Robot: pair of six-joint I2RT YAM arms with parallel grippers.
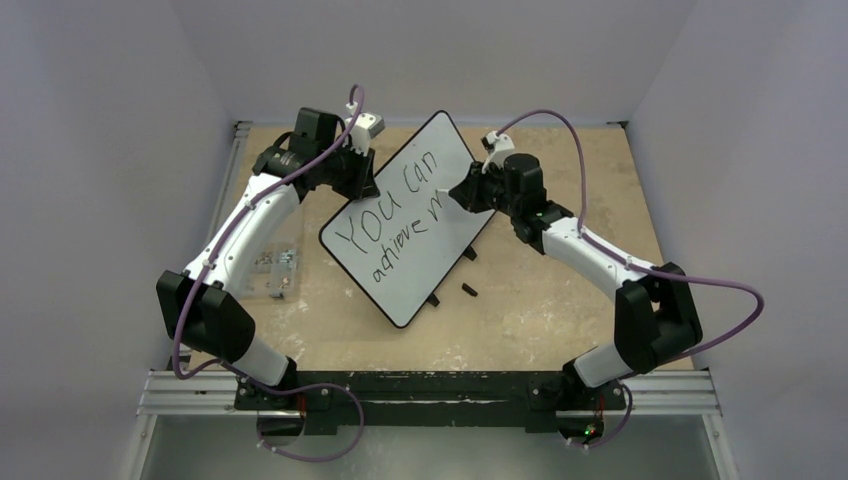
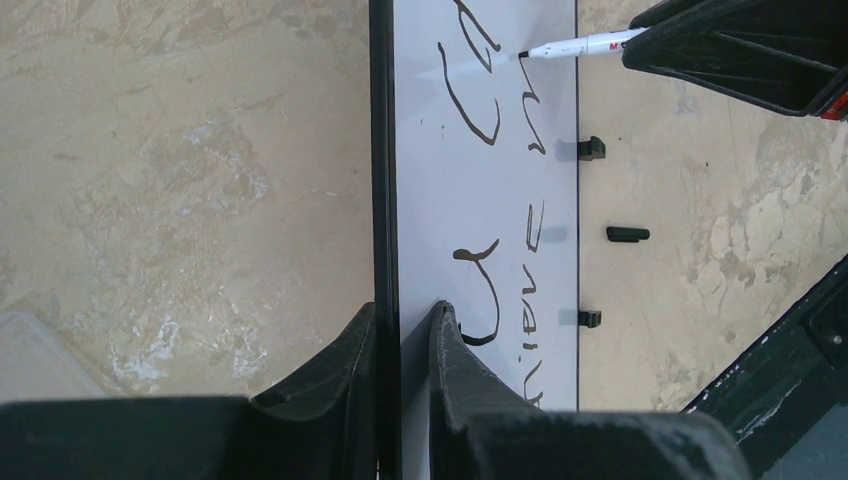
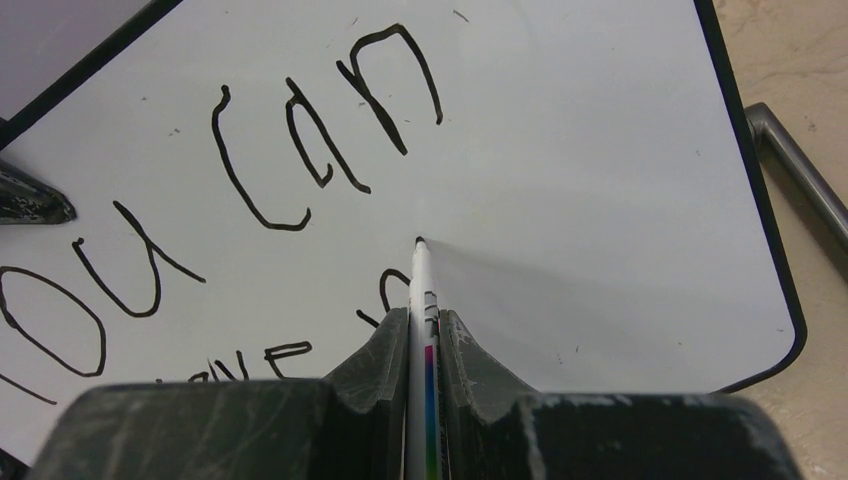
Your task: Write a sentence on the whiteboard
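Observation:
The whiteboard (image 1: 405, 285) lies tilted on the table, running from near centre to the far middle. The sentence (image 1: 395, 218) on it reads "You can" over "achieve m" in black marker. My left gripper (image 1: 362, 182) is shut on the whiteboard's left edge; in the left wrist view its jaws (image 2: 405, 312) pinch the black frame of the whiteboard (image 2: 425, 200). My right gripper (image 1: 463, 195) is shut on a white marker (image 3: 420, 275), its tip touching the whiteboard (image 3: 600, 150) just right of the "m". The sentence (image 3: 300, 160) fills the left of that view. The marker (image 2: 585, 45) also shows at the top of the left wrist view.
A small black cap (image 1: 469, 290) lies on the tan table right of the board, near the board's black feet (image 1: 433, 299). A clear box of small parts (image 1: 275, 265) sits by the left arm. A metal bar (image 3: 790, 160) runs beyond the board's far corner.

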